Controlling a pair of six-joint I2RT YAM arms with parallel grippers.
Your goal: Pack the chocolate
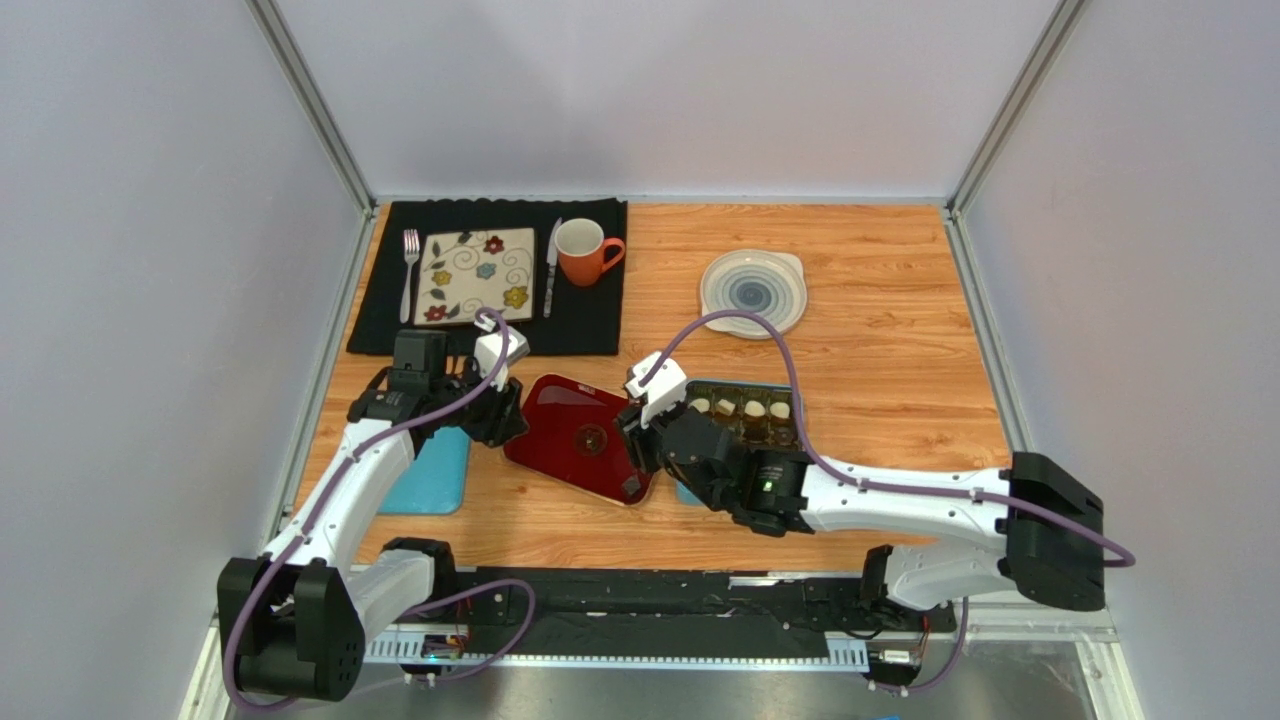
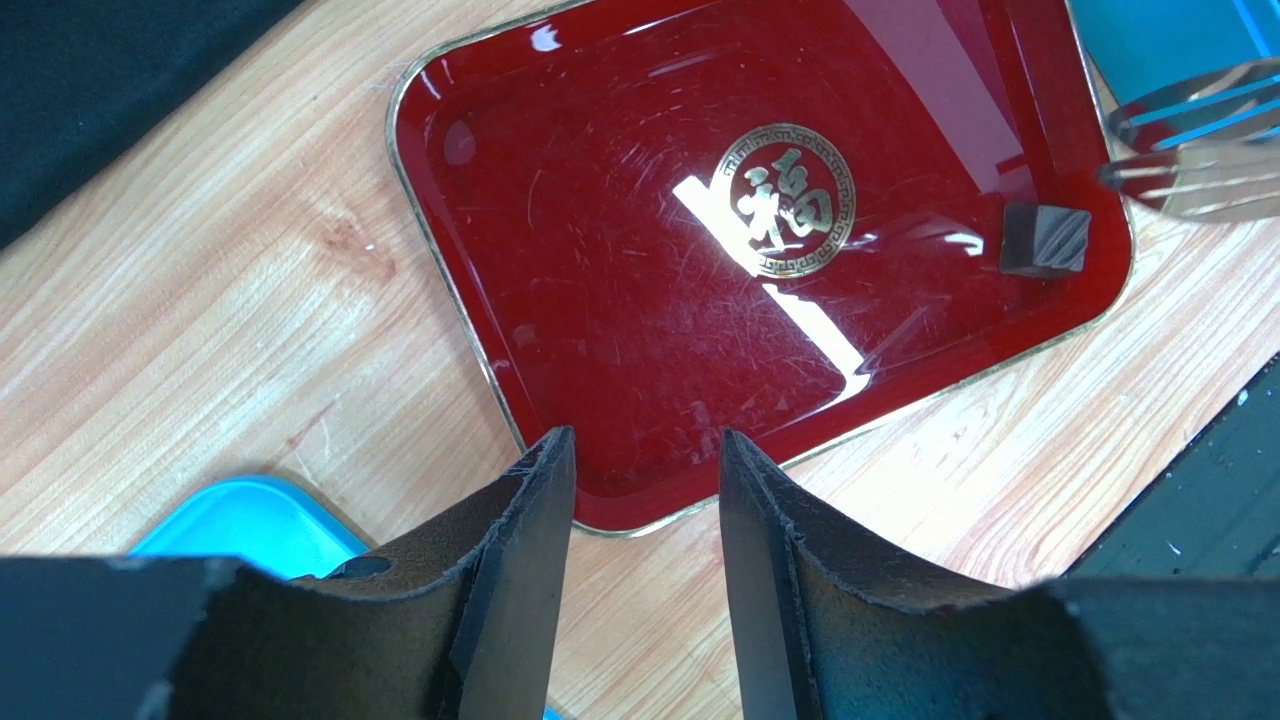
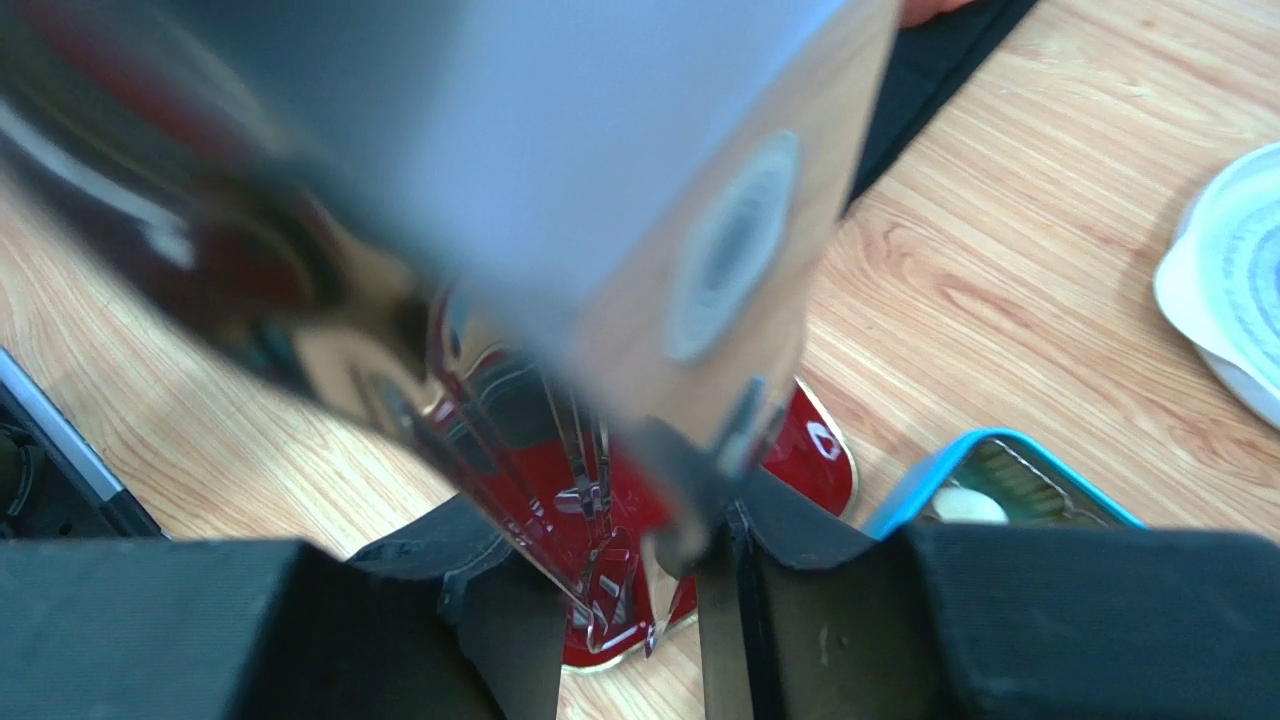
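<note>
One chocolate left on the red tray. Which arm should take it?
Right. The right gripper holds the tongs, their tips beside the chocolate on the tray. The left gripper is open, empty, at the opposite rim.

One red tray [image 1: 579, 435] carries one dark square chocolate [image 2: 1044, 240]. One teal box [image 3: 920, 483] at its three o'clock shows four pale chocolates [image 1: 727, 405] in a row, and one teal lid [image 1: 424, 473] lies at its nine o'clock. At the worktop's [image 1: 902, 375] eleven o'clock are one black placemat [image 1: 594, 315], one fork [image 1: 409, 270], one patterned plate [image 1: 478, 276], one knife [image 1: 552, 270] and one orange mug [image 1: 586, 251]; at one o'clock is one white dish [image 1: 754, 293], and there is one pair of metal tongs [image 3: 571, 180].
</note>
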